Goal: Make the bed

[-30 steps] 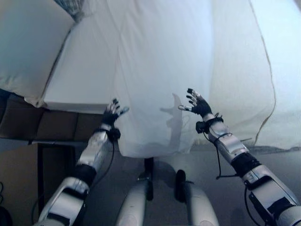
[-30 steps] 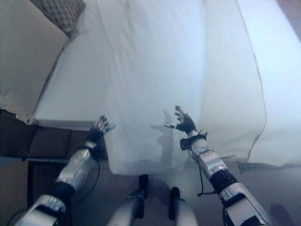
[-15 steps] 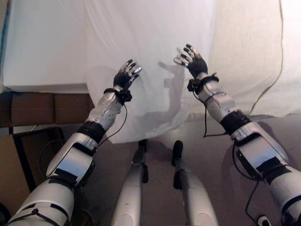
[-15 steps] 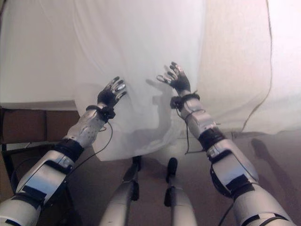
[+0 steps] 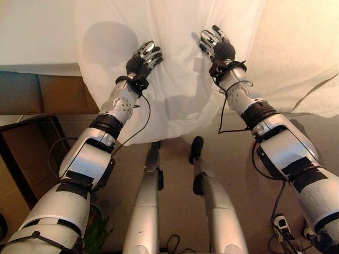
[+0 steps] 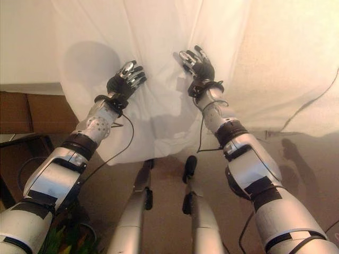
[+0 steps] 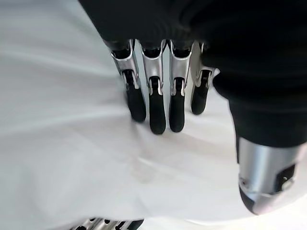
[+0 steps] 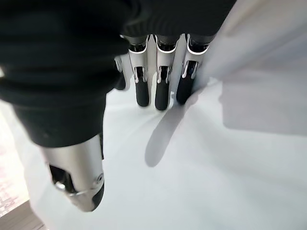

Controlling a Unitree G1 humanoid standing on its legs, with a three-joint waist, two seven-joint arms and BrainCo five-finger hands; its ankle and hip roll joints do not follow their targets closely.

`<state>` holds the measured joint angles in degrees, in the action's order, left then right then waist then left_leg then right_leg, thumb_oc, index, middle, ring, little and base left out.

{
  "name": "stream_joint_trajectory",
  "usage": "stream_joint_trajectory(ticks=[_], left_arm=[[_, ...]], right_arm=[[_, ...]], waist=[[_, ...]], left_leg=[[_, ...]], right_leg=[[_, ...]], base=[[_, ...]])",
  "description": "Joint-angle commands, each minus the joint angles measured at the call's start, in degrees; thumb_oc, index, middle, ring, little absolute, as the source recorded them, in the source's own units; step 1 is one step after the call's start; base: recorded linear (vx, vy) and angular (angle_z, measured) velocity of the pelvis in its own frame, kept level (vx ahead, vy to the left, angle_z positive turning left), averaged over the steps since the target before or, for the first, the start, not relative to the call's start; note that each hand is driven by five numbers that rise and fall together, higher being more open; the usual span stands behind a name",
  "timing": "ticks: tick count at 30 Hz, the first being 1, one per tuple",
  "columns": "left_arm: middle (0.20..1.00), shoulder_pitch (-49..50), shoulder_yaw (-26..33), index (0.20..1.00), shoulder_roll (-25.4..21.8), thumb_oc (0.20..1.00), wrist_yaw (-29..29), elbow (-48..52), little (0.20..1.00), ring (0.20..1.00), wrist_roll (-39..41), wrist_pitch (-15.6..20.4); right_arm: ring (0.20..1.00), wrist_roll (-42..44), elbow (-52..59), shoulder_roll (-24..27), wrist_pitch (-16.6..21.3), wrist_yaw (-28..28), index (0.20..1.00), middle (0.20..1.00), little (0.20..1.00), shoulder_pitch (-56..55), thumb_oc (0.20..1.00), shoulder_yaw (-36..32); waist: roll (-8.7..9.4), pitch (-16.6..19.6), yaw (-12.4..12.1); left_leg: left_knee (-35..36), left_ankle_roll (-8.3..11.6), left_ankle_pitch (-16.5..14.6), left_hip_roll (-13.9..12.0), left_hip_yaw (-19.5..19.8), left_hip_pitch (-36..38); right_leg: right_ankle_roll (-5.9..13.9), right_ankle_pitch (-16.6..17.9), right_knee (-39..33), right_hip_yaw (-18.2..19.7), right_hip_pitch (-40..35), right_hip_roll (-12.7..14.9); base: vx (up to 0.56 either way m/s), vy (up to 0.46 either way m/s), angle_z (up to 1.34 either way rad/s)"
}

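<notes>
The white sheet (image 5: 180,63) is draped over the bed's edge (image 5: 37,67), hanging toward the floor (image 5: 175,174). The left hand (image 5: 143,59) and right hand (image 5: 216,46) are pointed down at it, fingers (image 7: 158,108) straight; slight bunching, apparently, is seen at the right fingertips (image 8: 184,93).

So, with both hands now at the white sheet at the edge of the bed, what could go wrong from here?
1. The left hand and right hand point down at the white sheet with fairly straight fingers. Without a real grip the cloth may slip when they pull.
2. The sheet hangs over the bed edge down toward the floor. A pull could drag more of it down.
3. Folds near the right hand's fingers may stay as wrinkles.
</notes>
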<state>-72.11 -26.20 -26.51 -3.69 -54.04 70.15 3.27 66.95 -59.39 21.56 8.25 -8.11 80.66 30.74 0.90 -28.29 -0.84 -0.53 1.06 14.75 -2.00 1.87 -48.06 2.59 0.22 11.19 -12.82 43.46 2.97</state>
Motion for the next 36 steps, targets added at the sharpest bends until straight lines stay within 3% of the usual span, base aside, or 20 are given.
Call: stream_joint_trajectory(ticks=[1,5,6,8,15,24,25,28,29,30,32,33,36], left_arm=[[1.000,-3.2,-0.1,1.000,0.2,1.000,4.6,-9.1,1.000,1.000,-4.6,-0.6],[1.000,-2.8,-0.8,1.000,-2.0,1.000,7.8,-12.1,1.000,1.000,-8.5,0.1],[1.000,-1.9,-0.7,1.000,-2.4,1.000,10.6,-12.9,1.000,1.000,-9.8,1.0],[1.000,-1.4,-0.1,1.000,-2.1,1.000,13.0,-13.4,1.000,1.000,-9.7,1.8],[1.000,1.2,2.4,1.000,-1.6,1.000,21.6,-15.5,1.000,1.000,-18.4,3.2],[1.000,11.8,9.0,1.000,-2.0,1.000,22.0,-17.4,1.000,1.000,-23.0,2.2],[1.000,12.5,9.6,1.000,-1.9,1.000,22.1,-17.8,1.000,1.000,-23.8,1.9],[1.000,16.5,11.3,1.000,-0.8,1.000,21.8,-18.5,1.000,1.000,-25.5,1.7],[1.000,17.3,11.9,1.000,-0.6,1.000,21.8,-18.6,1.000,1.000,-25.7,1.7],[1.000,20.6,13.2,1.000,0.6,1.000,21.9,-18.5,1.000,1.000,-26.4,2.0],[1.000,21.8,13.7,1.000,1.2,1.000,22.1,-17.8,1.000,1.000,-26.4,2.2],[1.000,22.7,13.9,1.000,1.9,1.000,22.0,-17.6,1.000,1.000,-26.6,2.3],[1.000,24.4,14.0,1.000,2.6,1.000,22.1,-16.6,1.000,1.000,-27.5,2.4]], right_arm=[[1.000,-2.1,-2.1,-0.8,-3.5,-1.9,1.000,1.000,1.000,0.1,1.000,2.6],[1.000,-10.9,-4.7,0.2,-4.4,-4.3,1.000,1.000,1.000,0.9,1.000,5.8],[1.000,-19.7,-5.5,1.0,-5.1,-6.1,1.000,1.000,1.000,1.4,1.000,8.9],[1.000,-23.7,-5.6,1.2,-5.2,-7.4,1.000,1.000,1.000,1.3,1.000,10.0],[1.000,-28.1,-10.3,2.2,-5.0,-10.9,1.000,1.000,1.000,-3.2,1.000,8.2],[1.000,-31.9,-11.8,1.7,-5.8,-11.2,1.000,1.000,1.000,-13.3,1.000,2.4],[1.000,-32.7,-12.0,1.7,-5.9,-11.3,1.000,1.000,1.000,-14.2,1.000,1.5],[1.000,-34.9,-12.7,1.2,-6.1,-11.2,1.000,1.000,1.000,-17.8,1.000,-0.2],[1.000,-35.8,-12.8,1.1,-6.3,-11.4,1.000,1.000,1.000,-18.6,1.000,-0.8],[1.000,-37.8,-12.8,1.0,-6.4,-11.3,1.000,1.000,1.000,-22.0,1.000,-1.8],[1.000,-38.0,-12.4,0.9,-6.3,-11.5,1.000,1.000,1.000,-23.7,1.000,-2.6],[1.000,-37.8,-12.4,0.6,-6.2,-11.4,1.000,1.000,1.000,-25.2,1.000,-3.2],[1.000,-38.0,-12.0,1.0,-5.8,-11.4,1.000,1.000,1.000,-27.9,1.000,-4.7]], waist=[[2.07,-1.5,0.2],[2.27,-1.5,0.3],[2.29,-1.5,0.1],[2.03,-1.5,0.1],[0.96,-1.5,-0.8],[0.56,-1.5,-1.2],[0.57,-1.5,-1.0],[0.35,-1.5,-1.0],[0.41,-1.5,-0.9],[0.33,-1.5,-0.8],[0.35,-1.5,-0.7],[0.22,-1.5,-0.7],[0.10,-1.5,-0.5]], left_leg=[[-0.7,4.06,-6.7,3.7,-3.0,3.0],[-0.9,4.10,-6.7,3.9,-2.9,1.4],[-0.9,4.12,-6.7,3.8,-3.0,1.1],[-0.9,4.14,-6.5,3.9,-2.9,0.8],[0.7,4.54,-5.6,4.2,-2.5,0.4],[0.9,4.67,-5.2,4.2,-2.0,0.4],[0.6,4.34,-3.7,4.5,-2.5,-1.1],[0.7,4.63,-5.0,4.4,-2.0,0.1],[0.5,4.35,-3.6,4.6,-2.5,-1.2],[0.6,4.70,-4.8,4.4,-2.1,0.1],[0.4,4.34,-3.4,4.6,-2.5,-1.1],[0.5,4.66,-4.7,4.4,-2.0,0.2],[0.4,4.37,-3.2,4.6,-2.5,-0.8]], right_leg=[[4.40,9.4,-12.2,1.6,-2.2,-0.3],[4.41,9.8,-12.4,1.3,-0.6,-0.4],[4.26,9.8,-12.3,1.1,-0.3,-0.3],[4.22,9.7,-12.2,1.1,0.0,-0.3],[4.18,9.6,-12.3,0.3,0.9,-0.2],[4.11,9.2,-11.9,-0.3,1.1,0.2],[3.67,10.4,-11.9,-0.9,2.4,0.5],[4.08,9.4,-11.8,-0.3,1.4,0.4],[3.66,10.5,-11.8,-0.9,2.5,0.7],[4.04,9.4,-11.5,-0.3,1.5,0.4],[3.62,10.5,-11.5,-0.9,2.6,0.7],[3.97,9.3,-11.3,-0.3,1.5,0.5],[3.50,10.2,-10.9,-1.0,2.6,0.9]], base=[[0.00,0.000,0.00],[0.00,0.000,0.00],[0.00,0.000,0.00],[0.00,0.000,0.00],[0.00,-0.001,0.02],[-0.02,-0.006,0.09],[-0.04,0.022,0.05],[-0.05,0.026,0.12],[0.01,0.013,0.17],[-0.09,0.035,0.17],[-0.03,0.013,0.18],[-0.04,0.018,0.19],[-0.04,0.018,0.08]])
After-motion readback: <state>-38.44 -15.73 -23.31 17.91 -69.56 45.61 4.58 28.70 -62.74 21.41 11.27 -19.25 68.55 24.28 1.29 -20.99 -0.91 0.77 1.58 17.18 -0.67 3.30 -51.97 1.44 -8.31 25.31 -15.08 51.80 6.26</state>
